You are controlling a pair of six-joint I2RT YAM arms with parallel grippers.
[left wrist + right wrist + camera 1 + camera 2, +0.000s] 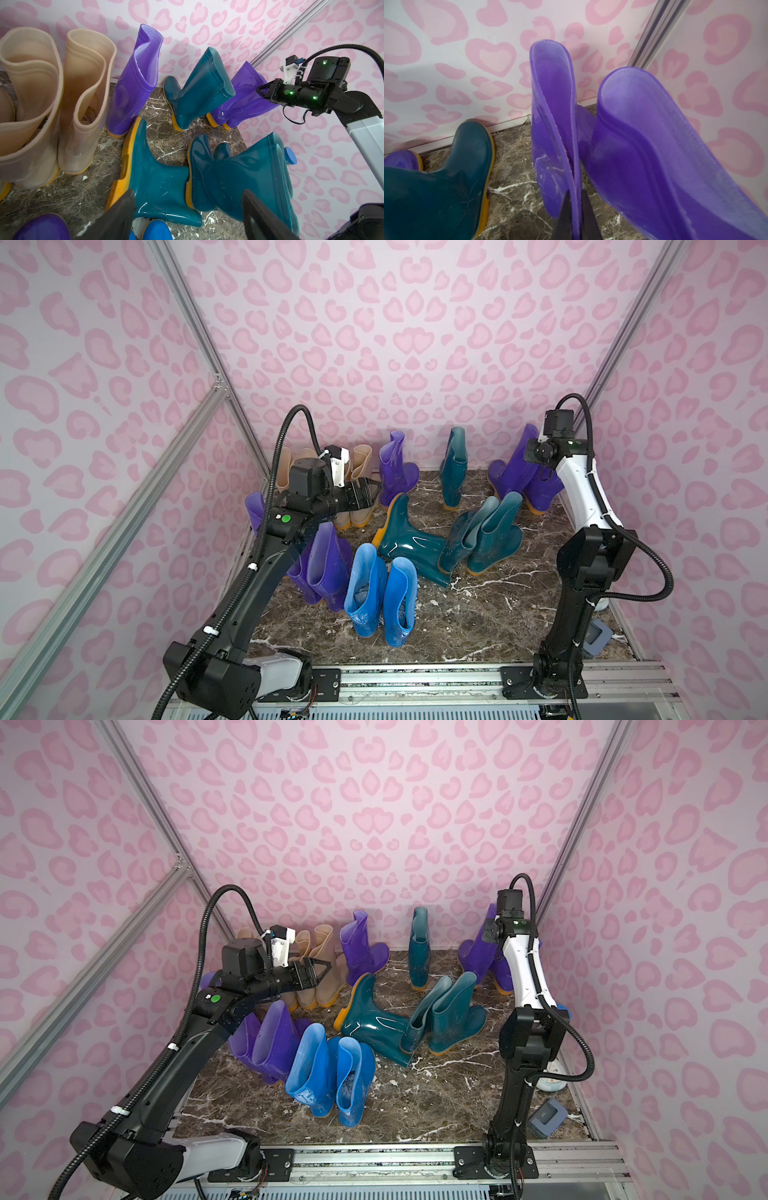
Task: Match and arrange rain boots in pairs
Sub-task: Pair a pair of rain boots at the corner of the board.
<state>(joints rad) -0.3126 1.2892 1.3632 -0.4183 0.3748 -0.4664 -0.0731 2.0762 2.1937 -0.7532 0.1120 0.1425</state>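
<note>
My right claw [576, 193] is pressed together on the upper rim of a purple boot [550, 124], which stands in the far right corner just beside its purple twin [654, 155], against the wall. My left claw [188, 194] hangs spread wide over a teal boot [158, 182] lying on its side mid-floor — beige boots [83, 104] stand beside it. The blue pair [382, 593] stands upright nearer my bases.

Purple boots [328, 564], beige boots [87, 99], teal boots [409, 545] and blue boots [365, 589], orange-soled; brown white-veined marble tabletop [478, 614]; pink leopard-print walls [415, 344].
</note>
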